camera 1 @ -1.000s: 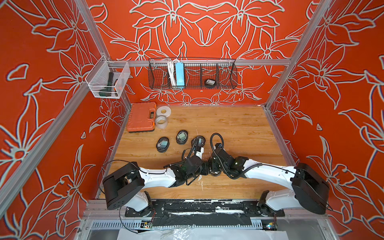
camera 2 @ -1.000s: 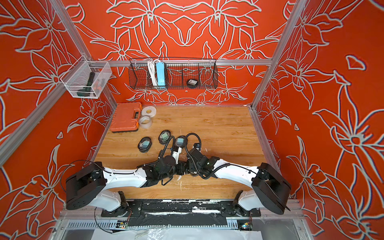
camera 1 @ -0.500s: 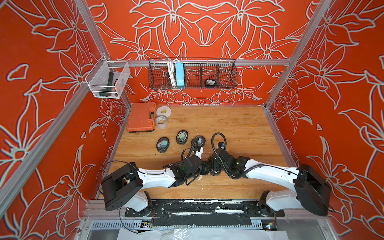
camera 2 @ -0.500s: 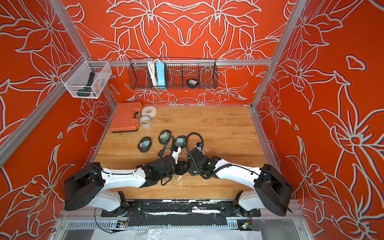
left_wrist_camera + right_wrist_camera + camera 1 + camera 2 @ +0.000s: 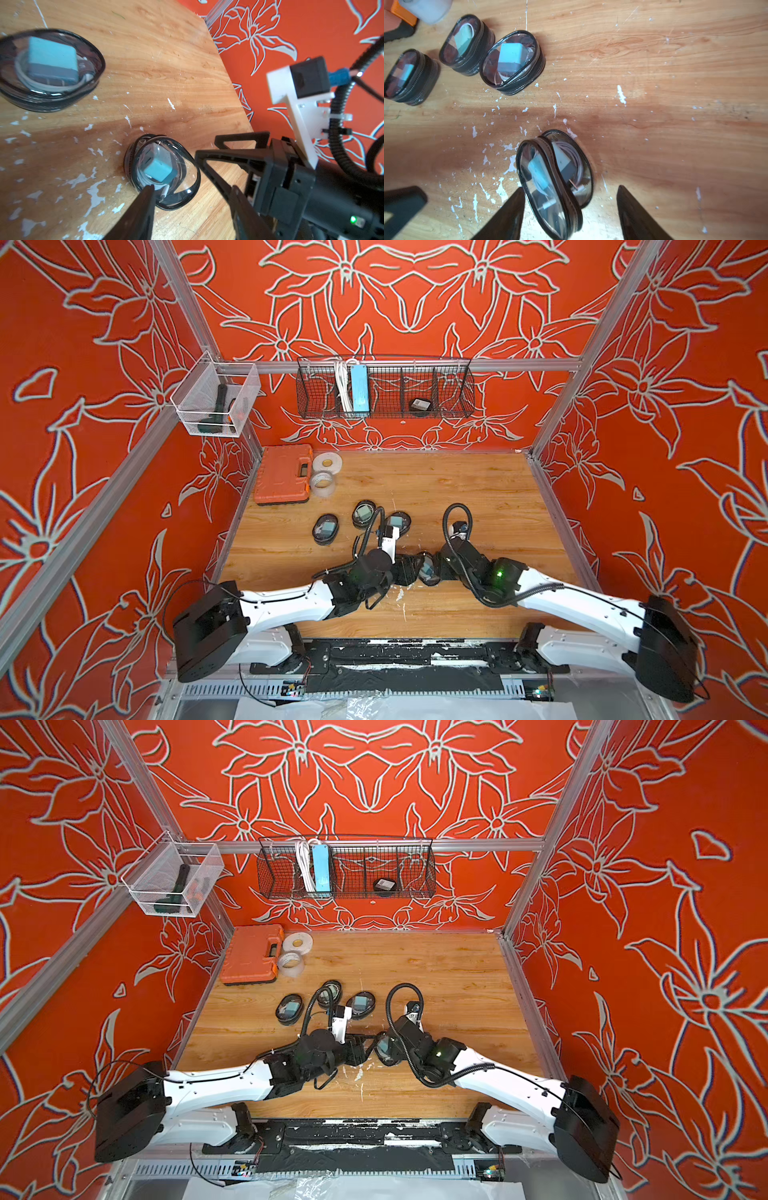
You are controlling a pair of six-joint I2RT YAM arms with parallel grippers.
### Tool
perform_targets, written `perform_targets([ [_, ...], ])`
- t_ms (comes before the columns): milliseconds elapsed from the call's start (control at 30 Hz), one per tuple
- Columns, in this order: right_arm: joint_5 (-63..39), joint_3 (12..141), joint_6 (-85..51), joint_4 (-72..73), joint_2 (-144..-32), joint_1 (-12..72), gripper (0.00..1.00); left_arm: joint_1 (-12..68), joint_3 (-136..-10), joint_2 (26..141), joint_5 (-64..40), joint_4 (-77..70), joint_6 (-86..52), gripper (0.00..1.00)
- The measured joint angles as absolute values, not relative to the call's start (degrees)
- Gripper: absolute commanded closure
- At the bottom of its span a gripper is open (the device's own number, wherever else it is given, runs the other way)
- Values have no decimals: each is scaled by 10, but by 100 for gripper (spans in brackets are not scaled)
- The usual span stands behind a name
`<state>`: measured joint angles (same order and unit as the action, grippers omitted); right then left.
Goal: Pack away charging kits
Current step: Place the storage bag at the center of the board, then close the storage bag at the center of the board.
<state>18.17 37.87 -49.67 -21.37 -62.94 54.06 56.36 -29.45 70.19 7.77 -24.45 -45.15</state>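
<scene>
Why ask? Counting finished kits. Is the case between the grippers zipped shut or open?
Open: the case gapes, its two clear halves parted.

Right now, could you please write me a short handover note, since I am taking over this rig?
Left pincer: open, holding nothing.
Right pincer: open around the fourth case, not clamped on it.
Three kits sit farther back in closed cases: done.
Fourth kit is inside its case, whose lid looks ajar.
Left to do: probably close that case.
</scene>
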Motion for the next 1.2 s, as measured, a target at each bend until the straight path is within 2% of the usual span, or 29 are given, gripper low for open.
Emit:
perform_targets([
  [200,180,375,-484,-213,-605,541,26,563,-264,674,94,-235,-450,42],
  [367,163,378,-470,-201,-673,541,32,562,-253,673,94,-229,-450,42],
  [533,166,383,-474,-200,-755,541,43,562,-253,688,92,-231,-450,42],
  [700,171,398,-482,-179,-791,541,48,561,-256,735,83,-233,-450,42],
  [800,171,398,-489,-169,-804,543,63,561,-265,773,73,-237,-453,43],
  [933,178,393,-500,-159,-809,543,69,559,-285,820,52,-252,-461,41],
  [1067,180,382,-503,-150,-797,542,64,559,-323,871,39,-262,-466,41],
  [1133,180,378,-501,-152,-785,537,53,559,-345,897,35,-265,-468,40],
  [1200,180,378,-497,-155,-771,526,47,559,-362,916,35,-265,-472,41],
])
